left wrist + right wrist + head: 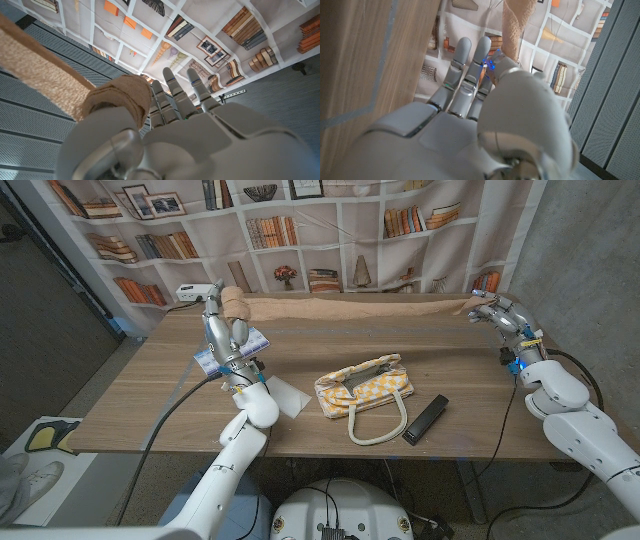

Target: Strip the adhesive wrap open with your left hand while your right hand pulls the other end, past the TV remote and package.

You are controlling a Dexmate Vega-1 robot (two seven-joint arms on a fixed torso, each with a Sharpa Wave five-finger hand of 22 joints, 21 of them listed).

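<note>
From the head view, your left robot hand [222, 330] is raised over the counter's [150, 390] far left part, fingers up, gripping the roll of tan wrap [237, 303]. From that roll a long strip [360, 307] runs along the counter's far edge to the far right corner, where your right robot hand [503, 318] pinches its other end. Near the middle of the counter lies a yellow checked bag [365, 387] with cream handles, and just beside it, toward the near right, lies the black remote [425, 419]. A flat clear package [285, 395] sits close to your left forearm, toward the near left. In the left wrist view, your left robot hand [165, 130] has its thumb wrapped round the roll [117, 100], other fingers straight, and the strip [37, 67] leaves it taut. In the right wrist view, your right robot hand [470, 115] holds the strip's end [512, 25] between thumb and fingertips, beside the counter's edge [370, 60].
</note>
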